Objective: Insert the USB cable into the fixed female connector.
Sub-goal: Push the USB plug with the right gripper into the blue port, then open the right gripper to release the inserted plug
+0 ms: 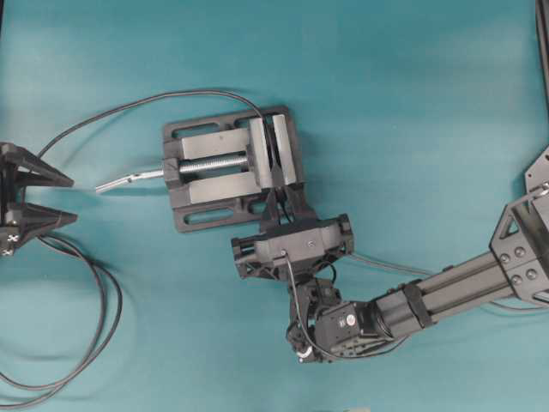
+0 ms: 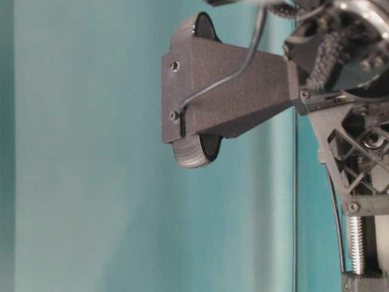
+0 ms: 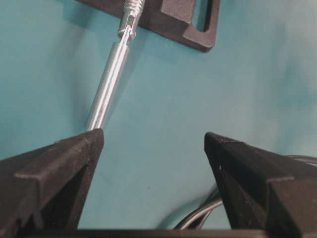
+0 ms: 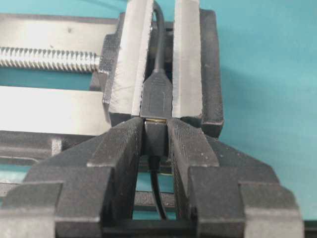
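The fixed female connector is clamped between the steel jaws of the grey vise, its black cable leading away behind it. My right gripper is shut on the USB cable's dark plug, which is butted against the connector's mouth with only a thin metal line showing at the joint. The thin cable trails back between the fingers. In the overhead view the right gripper meets the vise from the near side. My left gripper stands open and empty at the far left.
The vise's silver screw handle points toward the left gripper and, in the left wrist view, the screw handle ends just beyond its left finger. The connector's black cable arcs left, then lies in big loops at the lower left.
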Robot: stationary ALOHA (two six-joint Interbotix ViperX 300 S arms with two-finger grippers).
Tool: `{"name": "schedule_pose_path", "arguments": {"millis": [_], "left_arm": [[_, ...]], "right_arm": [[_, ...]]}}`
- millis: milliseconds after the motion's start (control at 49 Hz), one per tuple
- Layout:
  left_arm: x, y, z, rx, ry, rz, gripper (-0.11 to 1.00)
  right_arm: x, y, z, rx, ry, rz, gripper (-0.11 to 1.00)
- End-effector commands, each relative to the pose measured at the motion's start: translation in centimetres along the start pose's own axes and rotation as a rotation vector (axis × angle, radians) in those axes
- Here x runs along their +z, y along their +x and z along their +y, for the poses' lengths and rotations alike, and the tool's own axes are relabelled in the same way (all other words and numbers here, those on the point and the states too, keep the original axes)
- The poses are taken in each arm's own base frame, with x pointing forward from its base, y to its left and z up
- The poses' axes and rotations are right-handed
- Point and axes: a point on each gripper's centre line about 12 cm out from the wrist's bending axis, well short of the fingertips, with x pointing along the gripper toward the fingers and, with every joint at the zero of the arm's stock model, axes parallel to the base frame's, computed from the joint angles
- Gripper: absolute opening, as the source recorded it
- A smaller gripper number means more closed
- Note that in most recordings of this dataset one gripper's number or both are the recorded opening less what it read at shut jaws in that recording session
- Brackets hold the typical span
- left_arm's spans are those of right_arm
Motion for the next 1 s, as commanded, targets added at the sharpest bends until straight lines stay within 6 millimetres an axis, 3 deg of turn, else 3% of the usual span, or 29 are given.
{"name": "schedule_pose_path", "arguments": {"millis": [0,980], "left_arm": [[0.4,0.0,-0.2,-0.002,-0.012,-0.009,0.99],[0.4,0.0,-0.2,-0.002,-0.012,-0.009,0.99]], "right_arm": [[3.9,5.2,-0.1,-0.102,0.084,-0.017,0.2],[2.8,3.5,0.6,-0.019,0.077,0.034,0.21]]}}
